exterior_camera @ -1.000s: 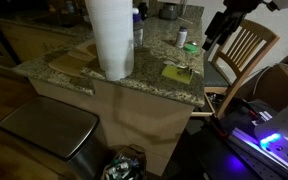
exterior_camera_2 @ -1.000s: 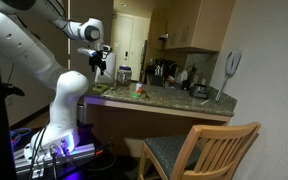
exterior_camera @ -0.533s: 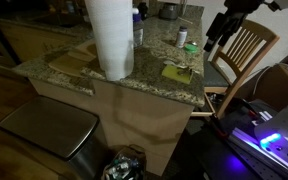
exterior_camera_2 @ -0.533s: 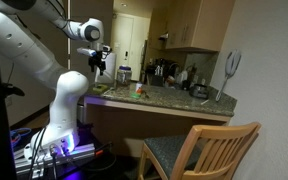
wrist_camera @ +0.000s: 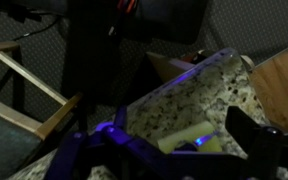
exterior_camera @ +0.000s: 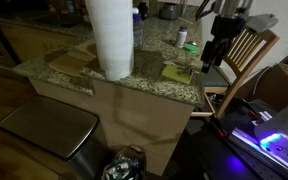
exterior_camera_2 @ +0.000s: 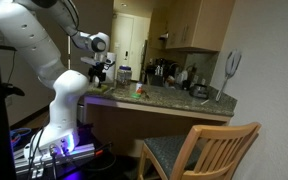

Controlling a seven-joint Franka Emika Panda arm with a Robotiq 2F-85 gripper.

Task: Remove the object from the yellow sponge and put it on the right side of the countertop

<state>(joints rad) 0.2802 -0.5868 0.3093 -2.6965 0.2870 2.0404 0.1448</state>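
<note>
The speckled brown-grey granite countertop [exterior_camera: 124, 68], polished and sitting on a plain light wooden base, fills the middle of an exterior view. Your white, rounded arm [exterior_camera_2: 34, 45] arches in from the upper left of an exterior view. A tall white paper towel roll [exterior_camera: 110, 35] stands upright near the slab's centre. A slatted wooden chair [exterior_camera: 246, 48] sits at the right of the frame.

The yellow sponge [exterior_camera: 177, 72], a flat rectangular block, lies near the slab's right edge. It shows as a bright strip low in the wrist view [wrist_camera: 189, 135]. Your dark gripper [exterior_camera: 208, 64] hangs just to the right of it and above it, apart from it. In the wrist view the dark fingers [wrist_camera: 259, 140] look spread, with nothing between them. The object [exterior_camera: 181, 70] is a small dark mark on the sponge's top, too small to make out.
</note>
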